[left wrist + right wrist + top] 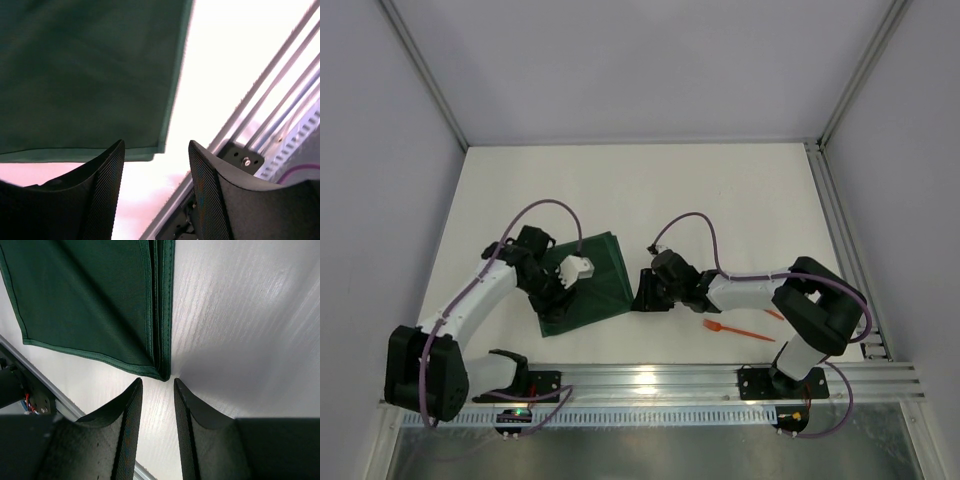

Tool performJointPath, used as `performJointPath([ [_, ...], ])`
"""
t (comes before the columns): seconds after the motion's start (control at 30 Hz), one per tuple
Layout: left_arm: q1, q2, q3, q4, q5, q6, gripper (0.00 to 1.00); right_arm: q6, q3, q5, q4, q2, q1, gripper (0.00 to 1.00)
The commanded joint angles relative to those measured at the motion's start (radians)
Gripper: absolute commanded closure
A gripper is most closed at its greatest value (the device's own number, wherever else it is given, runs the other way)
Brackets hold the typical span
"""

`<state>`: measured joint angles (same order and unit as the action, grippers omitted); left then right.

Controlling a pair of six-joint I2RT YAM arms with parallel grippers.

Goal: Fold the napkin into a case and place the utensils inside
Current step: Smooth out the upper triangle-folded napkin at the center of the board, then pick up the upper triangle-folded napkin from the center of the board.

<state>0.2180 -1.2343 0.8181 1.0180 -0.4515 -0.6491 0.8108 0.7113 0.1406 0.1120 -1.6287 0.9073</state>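
— Top external first: where is the napkin (602, 288)?

— Flat on the white worktop (650, 190), between the two arms, lying at a slant. It is folded: the right wrist view shows several hemmed layers stacked along one edge.

— And the left hand (156, 146)?

— Over the cloth's left part in the overhead view. From its own camera the two dark fingers (107, 185) stand well apart, with bare worktop between them and the napkin's near corner just at the tips. Nothing is gripped.

— The right hand (156, 382)?

— At the napkin's right edge. Its fingers (127, 430) are parted only a little, leaving a narrow slot, and the folded corner lies just past the tips. Pale worktop shows through the slot, so it has hold of nothing.

— What lies outside the cloth?

— The orange fork (735, 329), to the right of the napkin, on the near side of the right arm and close to the metal rail (720, 375) at the front edge. A second orange piece (773, 314) peeks out beside that arm's elbow, mostly hidden, so I cannot tell its shape.
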Motion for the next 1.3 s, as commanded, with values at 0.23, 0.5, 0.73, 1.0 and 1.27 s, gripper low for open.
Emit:
performJointPath([
  [0.23,0.366,0.190,-0.192,-0.100,0.332,-0.009,0.34,-0.005,0.017,-0.026,0.023,-0.013,-0.002,0.64],
  [0.5,0.458,0.122,-0.275,-0.223,0.437,0.015,0.43,-0.004,0.013,-0.033,0.021,-0.014,-0.002,0.65],
  [0.73,0.458,0.157,-0.295,-0.231,0.491,0.009,0.57,-0.002,0.004,-0.032,0.026,-0.016,-0.004,0.65],
  [1.0,0.458,0.171,-0.306,-0.182,0.517,-0.010,0.79,-0.002,0.001,-0.030,0.032,-0.023,-0.002,0.65],
  [1.27,0.458,0.177,-0.298,-0.153,0.536,-0.017,0.78,-0.016,-0.001,-0.022,0.031,-0.010,-0.002,0.65],
])
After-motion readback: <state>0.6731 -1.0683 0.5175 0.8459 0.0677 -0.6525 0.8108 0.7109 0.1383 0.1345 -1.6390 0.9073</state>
